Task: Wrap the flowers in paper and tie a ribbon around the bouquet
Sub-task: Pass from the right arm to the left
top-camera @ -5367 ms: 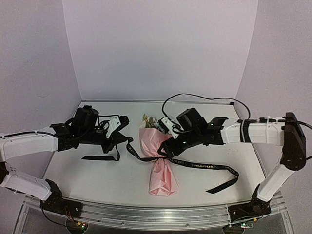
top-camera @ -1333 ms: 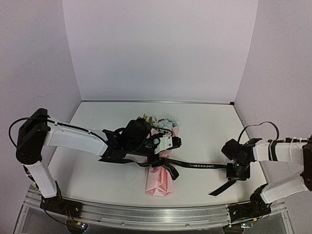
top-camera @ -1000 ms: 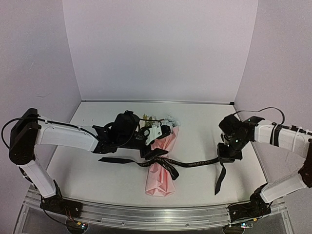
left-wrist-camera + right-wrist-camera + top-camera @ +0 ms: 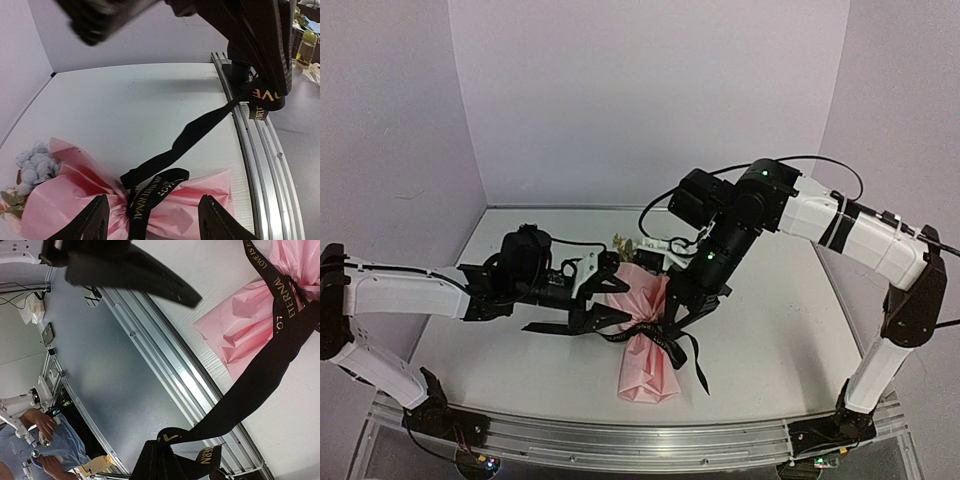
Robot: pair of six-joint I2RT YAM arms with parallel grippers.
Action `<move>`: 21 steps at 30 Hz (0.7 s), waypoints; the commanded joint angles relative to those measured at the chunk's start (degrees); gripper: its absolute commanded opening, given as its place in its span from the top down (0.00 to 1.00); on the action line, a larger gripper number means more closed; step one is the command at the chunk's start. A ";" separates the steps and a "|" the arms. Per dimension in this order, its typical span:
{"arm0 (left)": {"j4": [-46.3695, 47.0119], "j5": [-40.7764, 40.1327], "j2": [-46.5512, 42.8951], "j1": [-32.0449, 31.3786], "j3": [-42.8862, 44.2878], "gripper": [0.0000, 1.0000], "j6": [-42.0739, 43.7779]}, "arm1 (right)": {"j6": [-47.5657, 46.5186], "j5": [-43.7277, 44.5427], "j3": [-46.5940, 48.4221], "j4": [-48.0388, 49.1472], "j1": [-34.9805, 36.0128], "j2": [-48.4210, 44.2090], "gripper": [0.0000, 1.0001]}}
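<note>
From above, we see the bouquet (image 4: pixel 655 300) lying at the centre of the white table (image 4: pixel 770 300). Its flowers (image 4: pixel 632 250) point toward the top of the frame, and the paper (image 4: pixel 642 375) narrows at the waist and flares out again toward the lower edge. The ribbon (image 4: pixel 642 328) crosses its waist. The left gripper (image 4: pixel 603 305) reaches in from the left, beside that waist. The right gripper (image 4: pixel 688 303) comes down from the upper right, and a ribbon tail dangles below it.

In the left wrist view, the left gripper (image 4: pixel 154 200) stands with its fingers (image 4: pixel 95 220) well apart at the bottom edge, holding nothing. The ribboned waist lies between them (whether they touch the paper (image 4: pixel 200 200) we cannot tell). A strand of ribbon (image 4: pixel 190 135) rises to the upper right, where the right gripper (image 4: pixel 262 87) is clamped on it.

In the right wrist view, a broad strand of ribbon (image 4: pixel 250 385) runs from the paper (image 4: pixel 240 330) at the upper right down to the bottom edge. There it bunches in the closed claw, above the table's metal rail (image 4: pixel 165 355).
</note>
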 commanded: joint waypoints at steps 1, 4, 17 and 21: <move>3.61 0.99 4.55 -2.29 2.59 0.36 0.50 | -0.86 -1.76 3.90 -0.97 0.00 1.72 1.00; 7.19 1.19 8.25 -2.87 3.01 0.36 -0.63 | -0.75 -2.19 4.58 -0.97 -0.02 1.95 1.00; 23.24 -3.28 18.37 -6.45 5.53 0.41 -4.95 | -0.16 -2.07 0.75 0.65 0.32 -0.75 1.00; 27.06 -4.90 20.11 -6.62 5.46 0.51 -5.97 | 0.99 -1.34 -1.28 2.70 0.30 -1.58 1.00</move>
